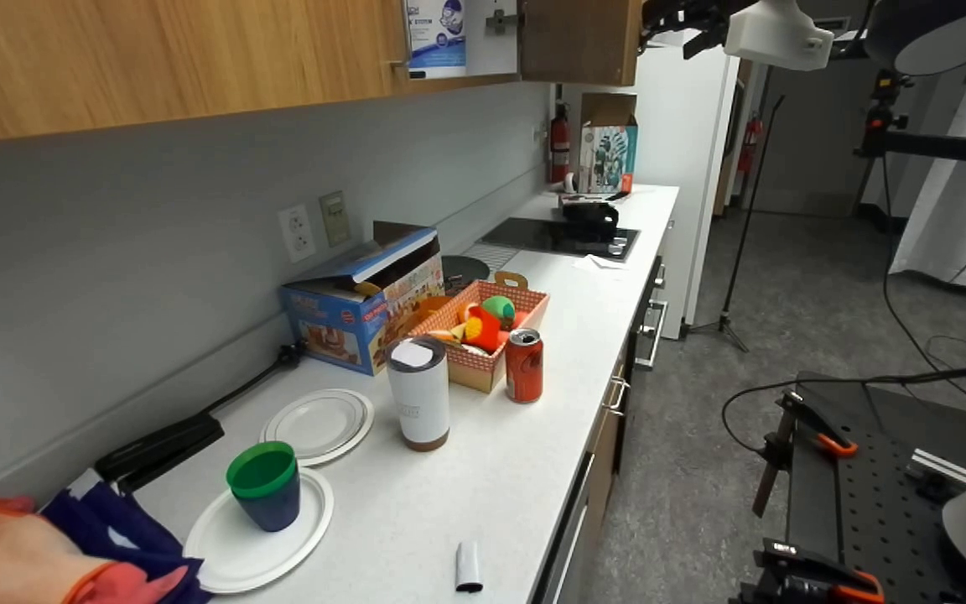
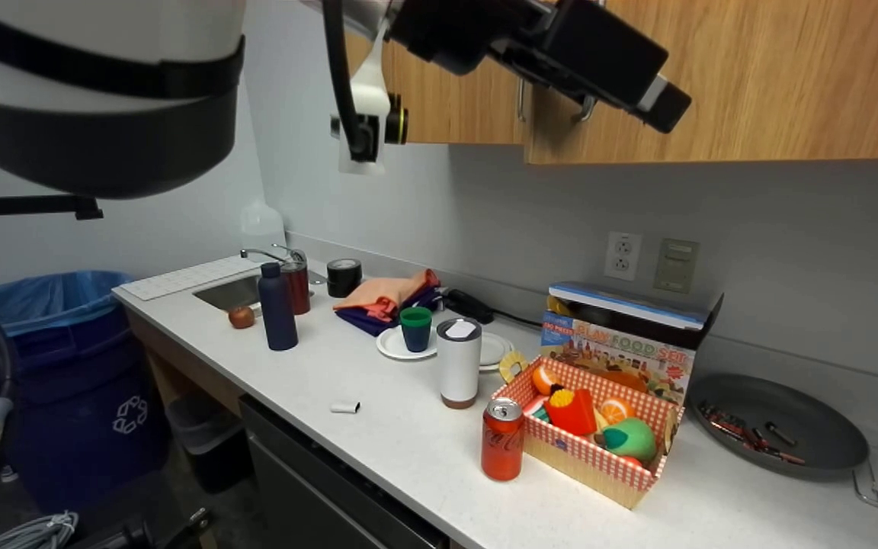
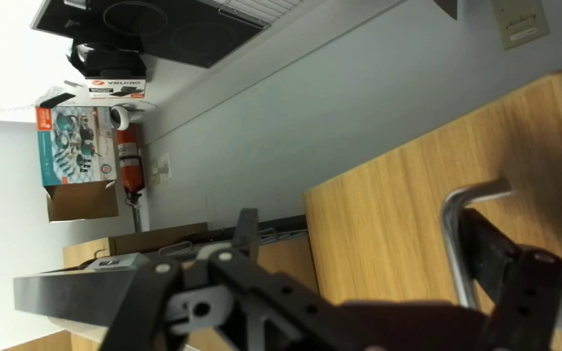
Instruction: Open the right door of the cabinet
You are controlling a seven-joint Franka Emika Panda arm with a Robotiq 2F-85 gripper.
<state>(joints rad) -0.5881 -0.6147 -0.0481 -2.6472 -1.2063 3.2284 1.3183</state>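
Observation:
The cabinet's right door (image 1: 584, 42) is light wood and stands open, swung outward; it also shows in an exterior view (image 2: 774, 84) and in the wrist view (image 3: 383, 234). Its bent metal handle (image 3: 451, 239) is near the free edge. My gripper (image 3: 364, 231) is open with its fingers wide apart. One finger (image 3: 486, 248) sits behind the handle bar, close to it. The other finger (image 3: 247, 229) is out past the door's far edge. The left door (image 1: 173, 59) is shut. A blue and white box (image 1: 437, 33) shows inside the cabinet.
Below, the white counter (image 2: 408, 427) holds a basket of toy food (image 2: 591, 457), a soda can (image 2: 503, 442), a white tumbler (image 2: 459, 366) and a blue box (image 1: 366, 310). A fire extinguisher (image 3: 130, 161) and a cookware box (image 3: 78, 146) stand farther along.

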